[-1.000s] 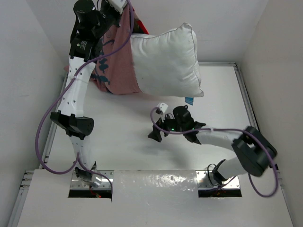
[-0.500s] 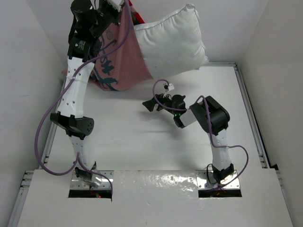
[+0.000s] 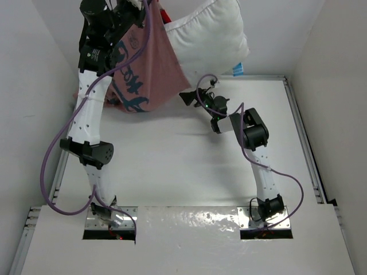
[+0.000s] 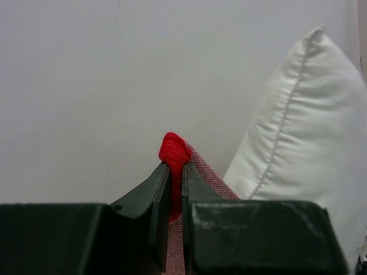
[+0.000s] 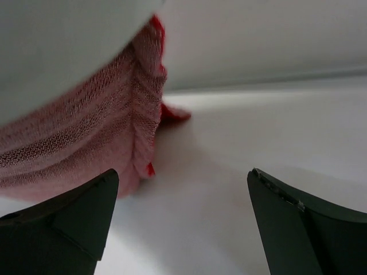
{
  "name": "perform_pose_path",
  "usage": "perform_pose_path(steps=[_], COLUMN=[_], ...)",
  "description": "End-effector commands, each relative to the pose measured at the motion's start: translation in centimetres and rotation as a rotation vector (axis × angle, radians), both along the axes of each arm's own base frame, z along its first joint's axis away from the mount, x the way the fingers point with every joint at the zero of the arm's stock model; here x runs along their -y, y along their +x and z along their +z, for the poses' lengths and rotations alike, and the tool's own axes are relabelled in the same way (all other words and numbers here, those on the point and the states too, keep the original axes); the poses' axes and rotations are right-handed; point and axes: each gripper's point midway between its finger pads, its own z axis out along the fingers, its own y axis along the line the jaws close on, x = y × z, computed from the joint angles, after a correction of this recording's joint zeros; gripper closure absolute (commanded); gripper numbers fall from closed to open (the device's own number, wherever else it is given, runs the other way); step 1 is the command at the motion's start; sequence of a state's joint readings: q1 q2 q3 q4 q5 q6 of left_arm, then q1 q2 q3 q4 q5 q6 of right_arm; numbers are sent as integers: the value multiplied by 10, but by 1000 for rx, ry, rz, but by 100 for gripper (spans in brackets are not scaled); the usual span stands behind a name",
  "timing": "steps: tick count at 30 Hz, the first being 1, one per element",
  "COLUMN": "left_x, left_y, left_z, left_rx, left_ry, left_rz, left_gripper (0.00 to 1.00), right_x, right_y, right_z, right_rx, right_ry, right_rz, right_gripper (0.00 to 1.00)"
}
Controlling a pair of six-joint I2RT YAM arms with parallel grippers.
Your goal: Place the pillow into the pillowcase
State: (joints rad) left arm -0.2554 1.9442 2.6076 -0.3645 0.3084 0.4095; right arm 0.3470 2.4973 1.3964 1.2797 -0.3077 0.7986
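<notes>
Half, at a guess, of the pillow (image 3: 212, 37) shows outside the pillowcase (image 3: 143, 74); its other end sits inside the sack's mouth, so the stuffing is begun but far from done. The left gripper (image 4: 176, 172) is clamped on the red hem of the pillowcase and holds it high off the table (image 3: 172, 166). The fabric hangs straight below that hand, pale side with dark lettering outward. The pillow juts out just to the right of the same hand, its far corner up beside the back wall (image 3: 275, 34) and its blue tag (image 3: 237, 69) dangling at the lower edge.

The right gripper (image 3: 195, 91) has its jaws spread wide and holds nothing. It sits low, under the bundle, with the bunched pink cloth just ahead and to its left in the wrist view.

What is left: work the exposed end down into the sack and pull the hem over it. Only one point of the hem is pinched, so the mouth likely sags shut. The left arm's purple cable (image 3: 150, 23) also drapes across the cloth near that hand.
</notes>
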Motion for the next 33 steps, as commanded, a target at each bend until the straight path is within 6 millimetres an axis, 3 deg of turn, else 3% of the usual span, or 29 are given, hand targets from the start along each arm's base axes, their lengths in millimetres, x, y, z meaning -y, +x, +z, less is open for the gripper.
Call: perform_pose_path(steps=[1, 5, 10, 11, 13, 14, 15, 18, 19, 20, 21, 23, 27, 30, 33], left_x=[-31, -33, -31, -31, -25, -24, -21, -13, -12, -11, -11, -11, -11, -12, -11], left_y=[-123, -120, -128, -130, -133, -135, -136, -125, -120, -118, -122, -121, -127, -129, -122], left_z=[150, 149, 157, 160, 161, 163, 161, 143, 135, 130, 129, 121, 122, 122, 113], left_rx=[446, 438, 443, 455, 455, 460, 453, 372, 334, 313, 307, 270, 272, 275, 249], left_ry=[-143, -155, -219, -228, -239, -240, -234, -212, -204, -195, -188, -178, -172, -158, -141], left_rz=[-21, -30, -113, -128, -171, -183, -201, -227, -228, -236, -241, -255, -267, -263, -252], left_gripper=[100, 100, 100, 100, 100, 100, 100, 100, 100, 100, 100, 100, 100, 100, 100], right_x=[-11, -21, -13, -14, -17, -17, -14, -13, -10, -7, -4, 8, 12, 8, 9], right_y=[-20, -24, -11, -12, -8, -10, -11, -20, -28, -29, -32, -37, -51, -59, -66], right_z=[128, 153, 192, 214, 215, 221, 230, 249, 269, 273, 282, 307, 331, 329, 320], right_rx=[458, 541, 662, 715, 711, 728, 748, 776, 826, 834, 857, 873, 902, 878, 823], right_ry=[206, 204, 229, 256, 290, 308, 324, 316, 301, 289, 282, 323, 339, 324, 314], right_rz=[119, 173, 105, 115, 138, 149, 147, 152, 140, 131, 121, 75, 85, 130, 149], right_gripper=[7, 7, 6, 6, 10, 14, 29, 59, 63, 69, 92, 98, 100, 100, 88])
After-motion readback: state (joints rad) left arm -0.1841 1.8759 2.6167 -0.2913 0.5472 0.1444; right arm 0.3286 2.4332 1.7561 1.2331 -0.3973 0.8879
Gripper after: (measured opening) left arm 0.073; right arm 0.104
